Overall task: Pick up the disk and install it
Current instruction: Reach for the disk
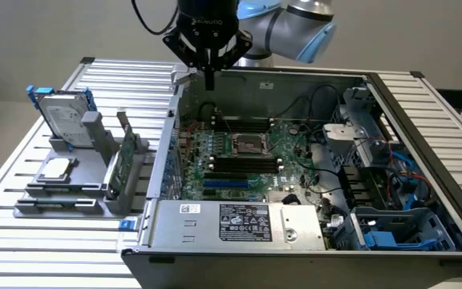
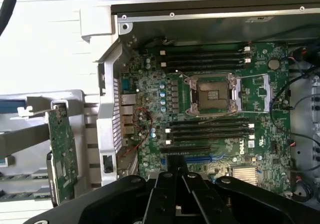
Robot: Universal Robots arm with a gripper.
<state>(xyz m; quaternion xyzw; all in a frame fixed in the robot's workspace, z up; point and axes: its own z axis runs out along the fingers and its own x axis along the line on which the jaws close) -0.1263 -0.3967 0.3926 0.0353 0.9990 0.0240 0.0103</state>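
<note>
Pick-up not begun: gripper (image 1: 209,83) hangs above the computer case (image 1: 295,271), fingers closed, empty; disk (image 1: 62,120), beside the case, needs them opened.

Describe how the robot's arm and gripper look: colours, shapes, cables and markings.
The arm is built of rounded silver-grey links with light-blue joint caps. The gripper is black, with a broad body that carries white lettering and tapers to a narrow tip. A black cable loops beside the wrist.
</note>
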